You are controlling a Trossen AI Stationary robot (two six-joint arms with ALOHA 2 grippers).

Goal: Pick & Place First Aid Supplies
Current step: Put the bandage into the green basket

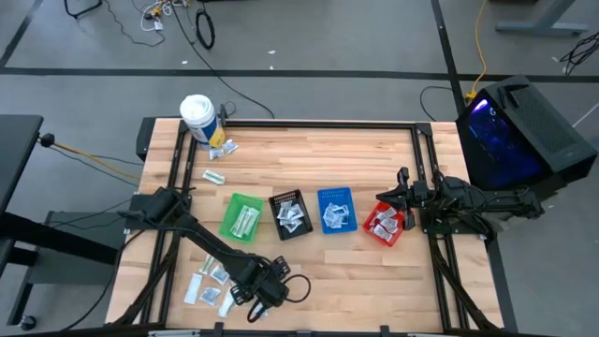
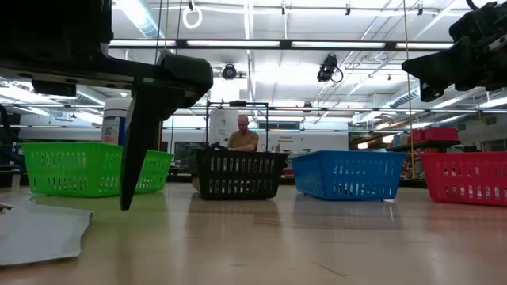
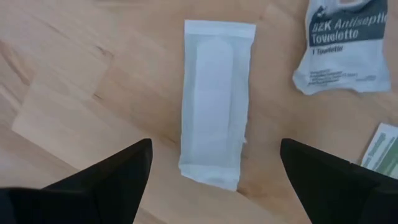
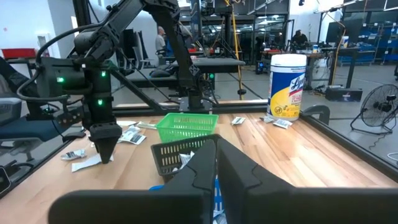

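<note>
Because the left gripper (image 3: 211,186) hangs nose-down over the near-left corner of the table (image 1: 374,281), you have its two fingers spread wide with nothing between them, straddling a long white bandage packet (image 3: 214,102) that lies flat on the wood, its length running straight away from the jaws; that lines it up for a pinch across the narrow width, I judge. Just beyond it at about 1 o'clock lies a BZK antiseptic towelette sachet (image 3: 345,50), and a green-printed packet (image 3: 382,146) peeks in at 3 o'clock; keep clear of both.

Farther off, mid-table, the green bin (image 1: 242,217), black bin (image 1: 290,214), blue bin (image 1: 336,210) and red bin (image 1: 387,225) sit in a row, each already holding sachets; the right gripper (image 1: 404,198) waits above the red bin, fingers pressed together and empty.

At the far-left edge, the white wipes tub (image 1: 197,118) stands with a few loose sachets (image 1: 221,150) beside it.
</note>
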